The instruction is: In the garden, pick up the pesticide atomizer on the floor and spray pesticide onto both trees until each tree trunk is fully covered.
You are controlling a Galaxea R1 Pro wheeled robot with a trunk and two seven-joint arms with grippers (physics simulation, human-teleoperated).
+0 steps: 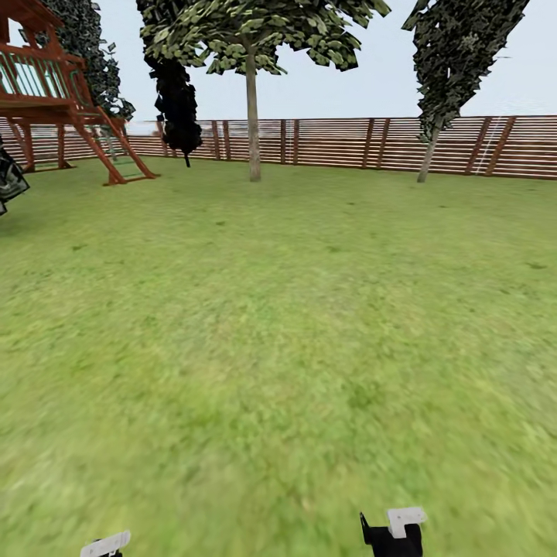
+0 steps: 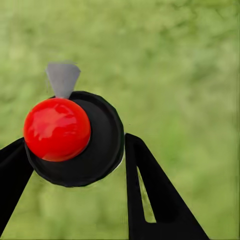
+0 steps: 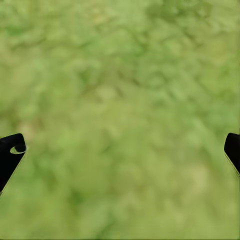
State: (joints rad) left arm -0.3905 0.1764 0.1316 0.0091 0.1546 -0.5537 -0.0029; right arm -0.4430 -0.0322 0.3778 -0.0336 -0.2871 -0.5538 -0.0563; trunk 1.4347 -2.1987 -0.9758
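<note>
In the left wrist view, the pesticide atomizer (image 2: 95, 150) has a round black body, a glossy red ball top and a grey nozzle. My left gripper (image 2: 75, 157) is shut on it, one black finger on each side, above blurred grass. My right gripper (image 3: 120, 155) stands open over bare lawn, its two fingertips (image 3: 11, 150) far apart with nothing between them. Far ahead in the head view stands one tree (image 1: 255, 31) with a light-green crown. Its straight bare tree trunk (image 1: 252, 131) rises just before the fence. Parts of both my arms (image 1: 394, 532) peek in at the near edge.
Green lawn (image 1: 278, 325) stretches to a reddish-brown slat fence (image 1: 348, 143). A wooden play tower with ladder (image 1: 54, 100) stands far left. Dark narrow trees rise beside it (image 1: 176, 108) and at far right (image 1: 456, 70). A dark object (image 1: 8, 182) pokes in at the left edge.
</note>
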